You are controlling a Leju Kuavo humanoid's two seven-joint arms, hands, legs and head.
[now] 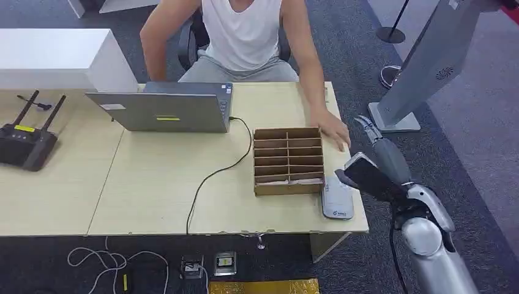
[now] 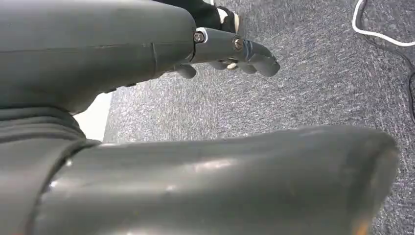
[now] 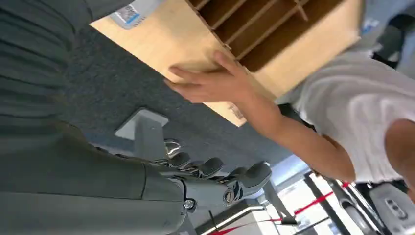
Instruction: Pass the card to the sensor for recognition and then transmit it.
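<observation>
- A pale wooden desk point(image 1: 153, 184) stands on dark grey carpet point(image 1: 465, 141), and a person sits at its far side, facing you.
- Your right hand point(image 1: 374, 144) hovers off the desk's right-hand end, over the carpet. Its fingers are stretched forward and spread, and it holds nothing.
- Closest to that hand, just to its left on the desk corner, lies the sensor point(image 1: 337, 197), a flat light-grey pad.
- Touching the sensor's far side from the hand is the cardboard box point(image 1: 287, 187), divided into slots.
- A pale strip lies in the slot nearest you. I take it to be the card point(image 1: 292, 180), though it is too small to be sure.
- Just ahead of your fingertips and slightly left, the person's hand point(image 1: 333, 130) rests flat on the desk beside the box's far corner.
- Your left hand point(image 2: 230, 49) hangs low over the carpet with its fingers loosely bent and nothing in them.
- The step in hand looks like reaching for the card, and nothing has been scanned yet.
- Bring the right hand left across the sensor and come down on the near slot from above, because the dividers leave little room.
- Pinch the card by its raised edge so its flat face stays free to lay over the sensor.
- Keep your path low and close to your own side of the box, clear of the person's hand.
</observation>
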